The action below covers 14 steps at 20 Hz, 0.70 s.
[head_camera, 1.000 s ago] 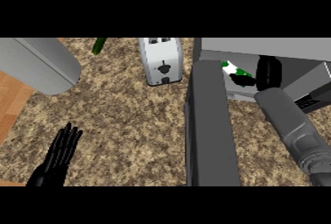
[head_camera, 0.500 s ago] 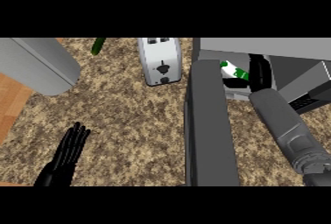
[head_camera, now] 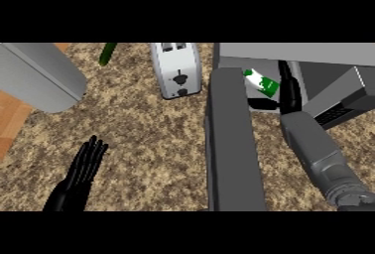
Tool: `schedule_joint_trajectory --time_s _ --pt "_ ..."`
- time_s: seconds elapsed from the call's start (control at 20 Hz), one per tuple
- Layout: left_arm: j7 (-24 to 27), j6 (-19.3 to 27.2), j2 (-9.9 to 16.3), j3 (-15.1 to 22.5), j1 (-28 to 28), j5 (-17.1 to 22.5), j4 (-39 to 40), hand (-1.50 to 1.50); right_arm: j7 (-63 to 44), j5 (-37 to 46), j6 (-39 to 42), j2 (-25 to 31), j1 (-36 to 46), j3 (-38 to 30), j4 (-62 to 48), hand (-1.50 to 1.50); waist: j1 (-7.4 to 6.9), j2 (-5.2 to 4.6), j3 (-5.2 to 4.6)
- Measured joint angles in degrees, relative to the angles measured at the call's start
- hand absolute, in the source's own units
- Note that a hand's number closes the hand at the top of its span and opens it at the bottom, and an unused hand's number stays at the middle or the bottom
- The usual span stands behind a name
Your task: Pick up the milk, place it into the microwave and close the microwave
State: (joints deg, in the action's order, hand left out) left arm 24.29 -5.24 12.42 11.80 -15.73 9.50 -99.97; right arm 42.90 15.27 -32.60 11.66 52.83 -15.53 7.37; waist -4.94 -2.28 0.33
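The right hand point(head_camera: 288, 92) is reaching into the open microwave point(head_camera: 293, 52) beside the milk point(head_camera: 262, 83) lying inside, its fingers too hidden to judge, so placing looks nearly finished and swinging the door point(head_camera: 233, 144) closed comes next.

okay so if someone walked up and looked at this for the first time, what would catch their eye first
Probably the white and green milk carton sitting inside the open microwave at the upper right, with the robot's right hand reaching in beside it. Next, the long grey microwave door swung out across the middle of the counter. The silver toaster stands at top centre.
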Motion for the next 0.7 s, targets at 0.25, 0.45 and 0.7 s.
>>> schedule_joint_trajectory --time_s 0.25,0.45,0.7 --pt "0.4 1.1 -1.3 2.1 -1.1 -2.1 -0.7 -1.5 3.8 -2.8 4.6 0.2 -3.2 -2.8 0.3 -1.5 0.79 0.46 -0.04" --pt "0.8 0.8 -1.7 2.7 -0.6 -2.7 0.8 -1.5 6.9 -4.0 7.1 0.0 -5.9 -4.0 0.4 -1.5 1.42 0.7 -0.09" --pt "-0.2 1.7 -2.8 4.0 -0.4 -4.0 0.2 -1.5 11.2 -5.5 13.5 -1.1 -10.4 -4.9 0.6 -1.5 2.44 1.19 -0.11"
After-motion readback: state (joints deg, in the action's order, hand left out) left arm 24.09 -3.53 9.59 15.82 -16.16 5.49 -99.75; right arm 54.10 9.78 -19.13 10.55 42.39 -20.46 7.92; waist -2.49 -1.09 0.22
